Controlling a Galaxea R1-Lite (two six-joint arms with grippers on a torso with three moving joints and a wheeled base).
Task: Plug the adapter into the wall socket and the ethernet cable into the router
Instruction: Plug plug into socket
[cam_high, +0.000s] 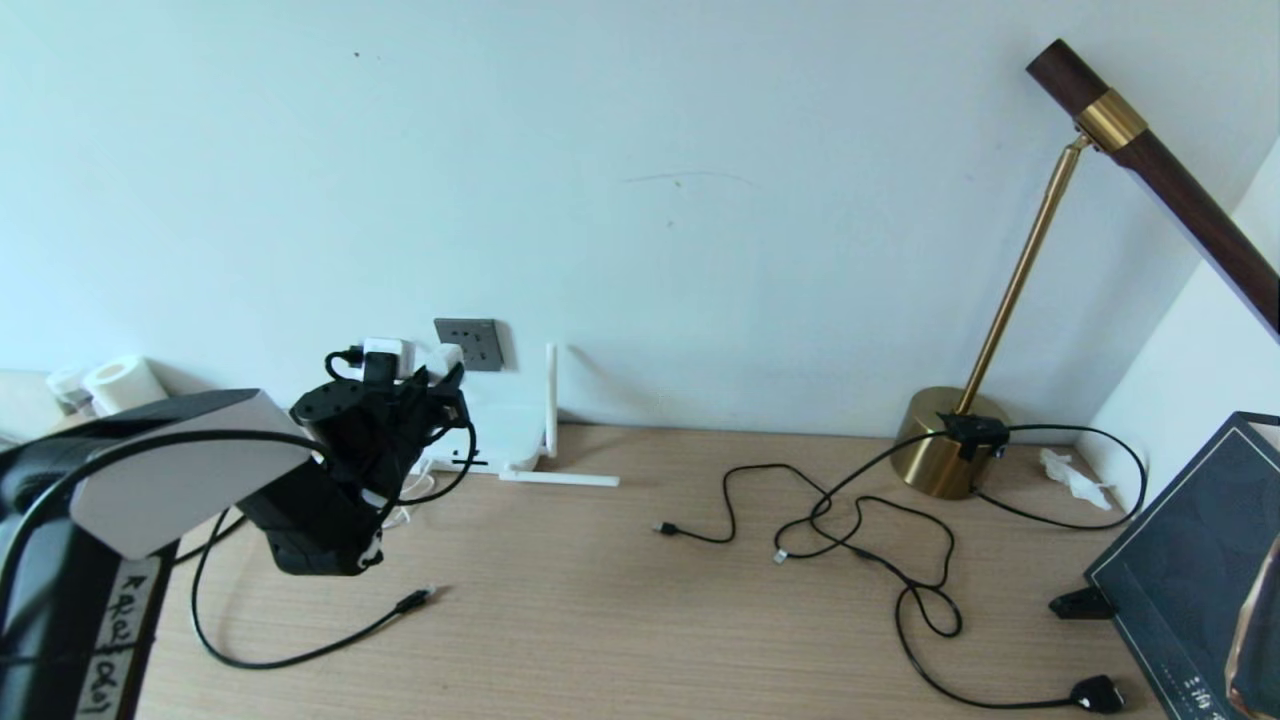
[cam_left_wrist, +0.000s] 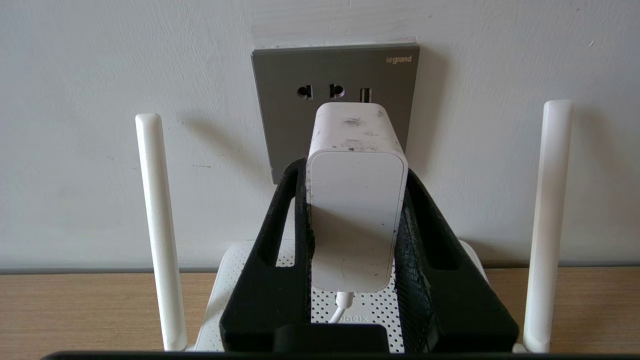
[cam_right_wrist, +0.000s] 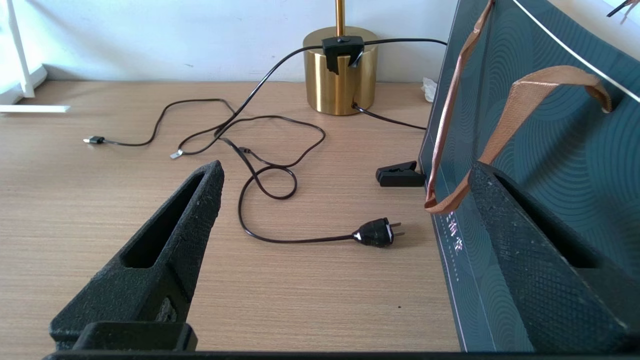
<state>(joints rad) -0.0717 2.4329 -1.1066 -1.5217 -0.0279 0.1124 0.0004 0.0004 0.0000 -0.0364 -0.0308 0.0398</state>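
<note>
My left gripper (cam_left_wrist: 355, 170) is shut on the white adapter (cam_left_wrist: 356, 200), one black finger on each side. It holds the adapter level, still short of the lower half of the dark grey wall socket (cam_left_wrist: 280, 100). The prongs are not in yet. A thin white cord drops from the adapter's rear. The white router (cam_left_wrist: 232, 272) lies below, against the wall, with upright antennas (cam_left_wrist: 157, 225) to either side. The black ethernet cable (cam_high: 300, 655) loops on the desk, its plug (cam_high: 415, 600) lying free. My right gripper (cam_right_wrist: 347, 172) hangs open over the desk's right part.
A brass lamp (cam_high: 945, 455) stands at the back right. Its black cord (cam_high: 900, 570) sprawls over the desk and ends in a plug (cam_high: 1097, 693). A dark paper bag (cam_high: 1190, 590) and a black clip (cam_high: 1080, 604) sit at the right edge. Paper rolls (cam_high: 120, 382) stand at far left.
</note>
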